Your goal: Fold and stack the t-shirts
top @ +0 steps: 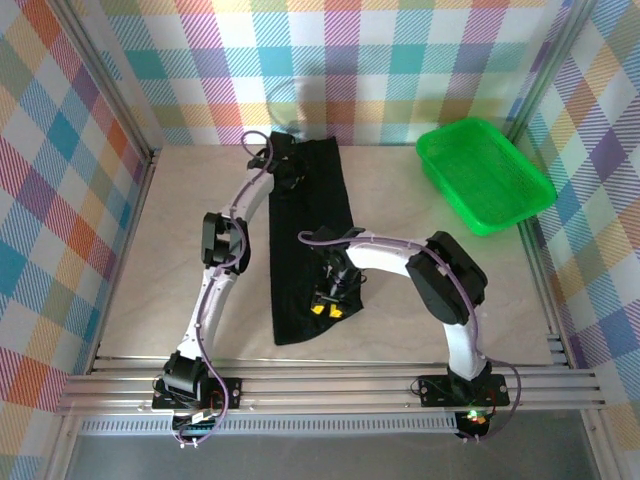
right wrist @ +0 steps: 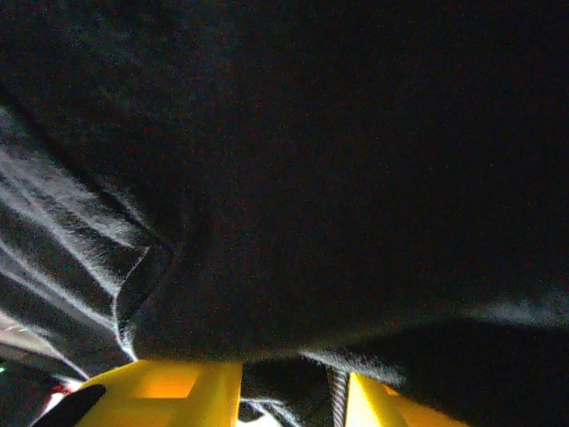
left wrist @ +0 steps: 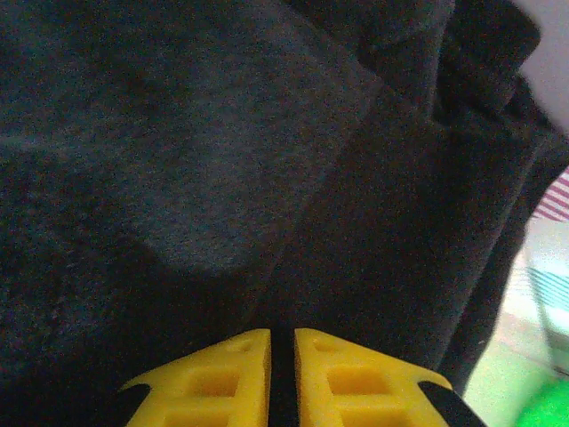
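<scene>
The soft, limp plain black cloth t-shirt (top: 310,200) likely sags, so grip its end edges: left gripper (left wrist: 283,336) pinches it narrowly; right gripper (right wrist: 280,378) straddles a fold, clamping indeterminate.

Table (top: 400,205) with black t-shirt (top: 310,200), green basket (top: 480,170)

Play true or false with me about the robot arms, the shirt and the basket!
The shirt is black. True.
The basket is red. False: it is green.
The shirt lies in the basket. False: it lies on the table, apart from the basket.
The right gripper is at the near end of the shirt. True.
The yellow fingers of the left gripper are spread wide. False: they are almost together.
</scene>
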Tool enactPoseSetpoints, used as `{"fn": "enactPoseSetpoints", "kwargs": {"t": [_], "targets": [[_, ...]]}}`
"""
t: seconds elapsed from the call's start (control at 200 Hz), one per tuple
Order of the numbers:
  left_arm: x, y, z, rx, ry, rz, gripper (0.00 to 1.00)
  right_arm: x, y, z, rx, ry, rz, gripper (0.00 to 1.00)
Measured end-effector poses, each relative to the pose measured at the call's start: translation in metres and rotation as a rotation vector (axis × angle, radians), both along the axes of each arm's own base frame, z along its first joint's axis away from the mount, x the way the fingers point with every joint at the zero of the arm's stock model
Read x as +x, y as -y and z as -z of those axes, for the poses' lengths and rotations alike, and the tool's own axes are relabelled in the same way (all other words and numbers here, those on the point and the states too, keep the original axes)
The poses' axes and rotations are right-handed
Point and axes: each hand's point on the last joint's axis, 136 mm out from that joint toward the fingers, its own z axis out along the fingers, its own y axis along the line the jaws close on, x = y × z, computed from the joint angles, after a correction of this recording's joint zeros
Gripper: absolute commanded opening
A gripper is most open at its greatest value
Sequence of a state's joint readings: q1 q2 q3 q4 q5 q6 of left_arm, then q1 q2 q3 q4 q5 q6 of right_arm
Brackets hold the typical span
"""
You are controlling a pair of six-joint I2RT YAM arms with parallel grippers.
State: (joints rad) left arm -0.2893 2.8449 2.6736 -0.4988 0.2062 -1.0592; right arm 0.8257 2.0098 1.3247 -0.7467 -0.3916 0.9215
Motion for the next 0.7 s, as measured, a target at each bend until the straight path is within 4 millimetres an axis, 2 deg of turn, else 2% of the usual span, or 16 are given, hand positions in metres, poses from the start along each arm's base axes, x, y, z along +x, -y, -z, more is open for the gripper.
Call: {"fn": "enactPoseSetpoints", "kwargs": {"t": [0.08,0.17,0.25,0.34,0.4,0.445,0.52,0.585,0.65,0.7], "targets": [[0.006,0.011,-0.002,-0.04,0.028,0.0,0.18,0.004,-0.009,-0.001,0.019,-0.014,0.021,0.33],[0.008,0.015,-0.003,-0.062,0.036,-0.01,0.23,0.01,-0.013,-0.003,0.026,0.0,0.042,0.37],[0.01,0.017,-0.007,-0.08,0.047,-0.013,0.37,0.011,-0.012,-0.006,0.038,0.002,0.075,0.41],[0.012,0.018,-0.014,-0.106,0.057,-0.019,0.55,0.007,0.0,-0.014,0.048,-0.005,0.126,0.44],[0.012,0.017,-0.023,-0.108,0.065,-0.014,0.62,0.007,0.013,-0.029,0.057,0.008,0.167,0.45],[0.009,0.016,-0.031,-0.095,0.059,-0.003,0.64,0.011,0.022,-0.046,0.08,0.037,0.192,0.46],[-0.002,0.012,-0.053,-0.058,0.05,0.02,0.63,0.022,0.036,-0.077,0.13,0.119,0.233,0.46],[-0.017,0.007,-0.082,-0.015,0.043,0.04,0.58,0.029,0.051,-0.095,0.155,0.19,0.252,0.45],[-0.042,-0.001,-0.118,0.032,0.036,0.06,0.52,0.032,0.068,-0.098,0.136,0.237,0.261,0.45],[-0.073,-0.011,-0.146,0.066,0.028,0.076,0.47,0.028,0.077,-0.09,0.104,0.248,0.247,0.45]]}}
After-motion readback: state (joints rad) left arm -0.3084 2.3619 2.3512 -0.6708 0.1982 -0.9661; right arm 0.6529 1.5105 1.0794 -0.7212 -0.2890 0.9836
